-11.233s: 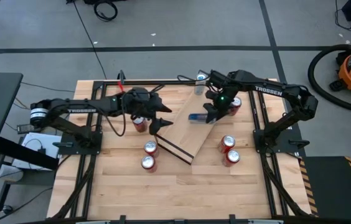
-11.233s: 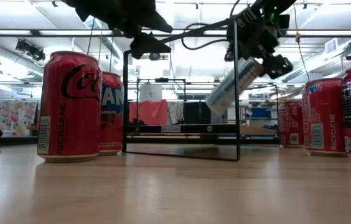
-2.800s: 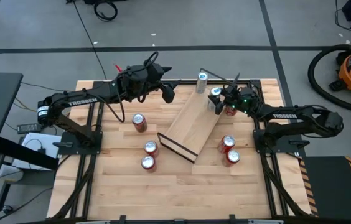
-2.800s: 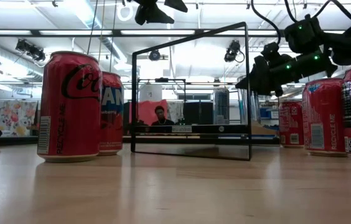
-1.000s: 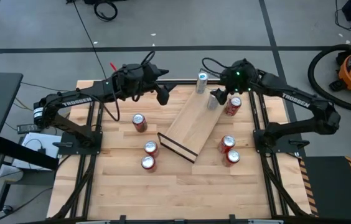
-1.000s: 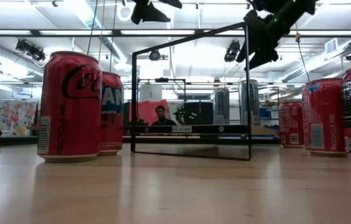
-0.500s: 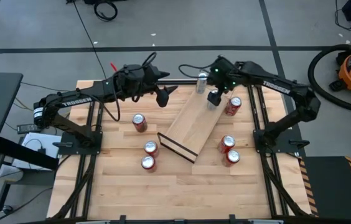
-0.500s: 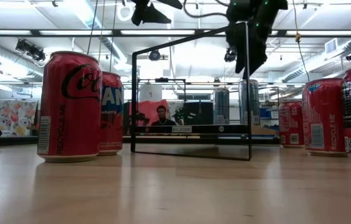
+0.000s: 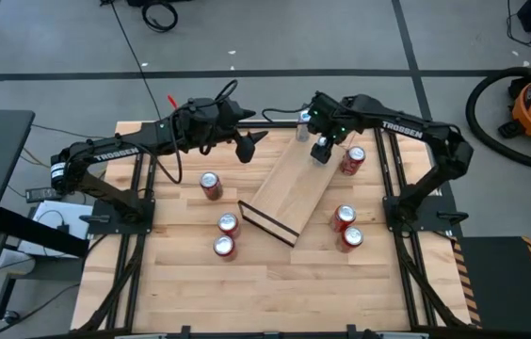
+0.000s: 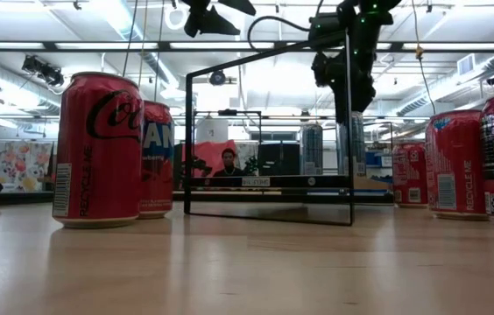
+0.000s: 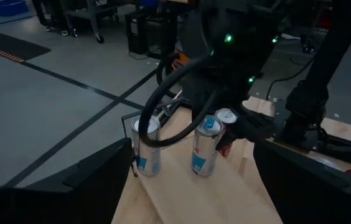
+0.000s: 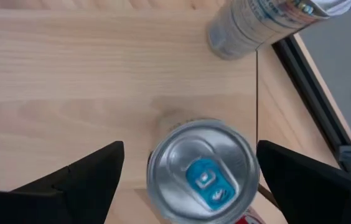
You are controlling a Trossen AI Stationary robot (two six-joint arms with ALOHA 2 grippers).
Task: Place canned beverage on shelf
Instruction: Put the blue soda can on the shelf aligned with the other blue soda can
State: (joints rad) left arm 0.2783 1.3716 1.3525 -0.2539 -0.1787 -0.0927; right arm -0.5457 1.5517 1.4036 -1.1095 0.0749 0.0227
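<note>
The shelf (image 9: 289, 188), a long light-wood board with a black wire frame (image 10: 186, 140), lies slantwise at the table's middle. Two silver cans stand upright on its far end: one with a blue tab (image 12: 201, 171) and a second beside it (image 12: 256, 22). My right gripper (image 12: 191, 146) points down over the blue-tab can, open, with a finger out to either side and clear of it. My left gripper (image 9: 251, 148) hangs open in the air left of the shelf's far end, holding nothing.
Several red cans stand on the tabletop: three left of the shelf (image 9: 223, 226) and three to its right (image 9: 345, 226), one of them (image 9: 352, 160) close by my right gripper. Black frame rails (image 9: 138, 217) run along the table's sides. A person (image 10: 228, 160) shows beyond the table.
My right gripper has moved toward the table's far edge and a little down, and has tipped from a slant to pointing nearly straight down over the blue-tab can. Both silver cans now stand upright on the shelf.
</note>
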